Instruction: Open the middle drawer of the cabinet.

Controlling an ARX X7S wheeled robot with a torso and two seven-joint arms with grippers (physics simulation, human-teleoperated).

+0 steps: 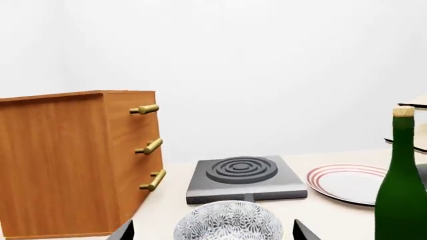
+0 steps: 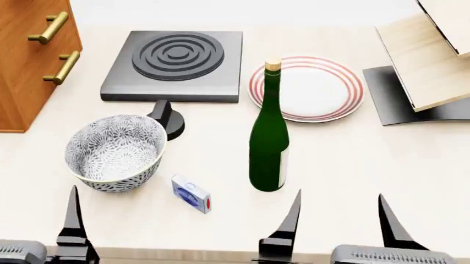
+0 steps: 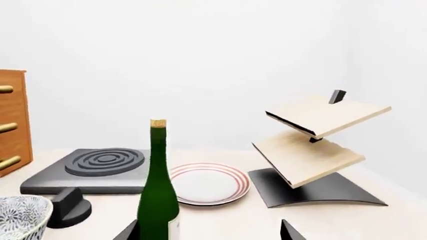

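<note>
The cabinet (image 1: 60, 160) is orange-brown wood and stands at the table's far left, with three brass bar handles stacked on its front. The middle drawer (image 1: 130, 146) carries the centre handle (image 1: 150, 146) and sits flush with the others; it also shows at the edge of the right wrist view (image 3: 8, 127). In the head view the cabinet (image 2: 22, 77) fills the top left corner. My left gripper (image 1: 213, 235) is open, well short of the cabinet, with a patterned bowl (image 1: 229, 222) just ahead of it. My right gripper (image 2: 339, 225) is open and empty near the table's front edge.
A dark stove plate (image 2: 173, 58) with its knob (image 2: 167, 116) lies beside the cabinet. A green bottle (image 2: 268, 148) stands upright just ahead of the right gripper. A red-rimmed plate (image 2: 316, 91), a small blue box (image 2: 191, 193) and a pale wooden rack (image 2: 426, 60) are to the right.
</note>
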